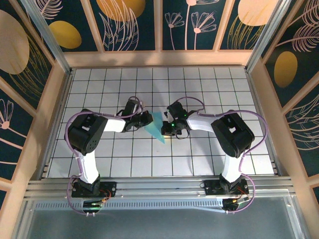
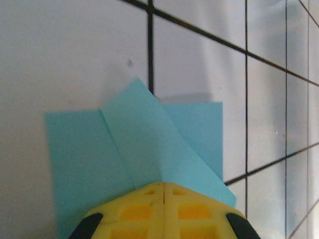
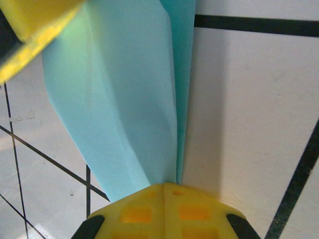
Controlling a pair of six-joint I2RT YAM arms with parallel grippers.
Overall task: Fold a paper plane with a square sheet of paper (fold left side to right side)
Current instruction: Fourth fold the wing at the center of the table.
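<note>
Nearest, the two arm bases sit on the aluminium rail [image 1: 159,188] at the table's near edge, and both arms bend inward to meet over the middle of the white tiled table [image 1: 99,160]. Between them is the paper plane [image 1: 158,127], a slim, creased piece of light teal-blue paper whose point aims back toward the bases.

The left gripper [image 1: 145,119] reaches it from the left. In the left wrist view its yellow fingers [image 2: 134,211] are pressed together with only a thin seam between them, pinching the paper where a central crease runs into that seam. A raised folded flap fans out from there, with flatter paper on both sides over the tiles.

The right gripper [image 1: 168,128] reaches it from the right. In the right wrist view its yellow fingers are likewise closed tight, nipping the narrow end of the paper. The folded layers widen away from it, and the other gripper's yellow finger touches the far end at upper left.

Purple cables [image 1: 260,124] loop over each arm. Beyond the tiles stand dark panels [image 1: 129,20] with pale plant outlines and gold ovals.
</note>
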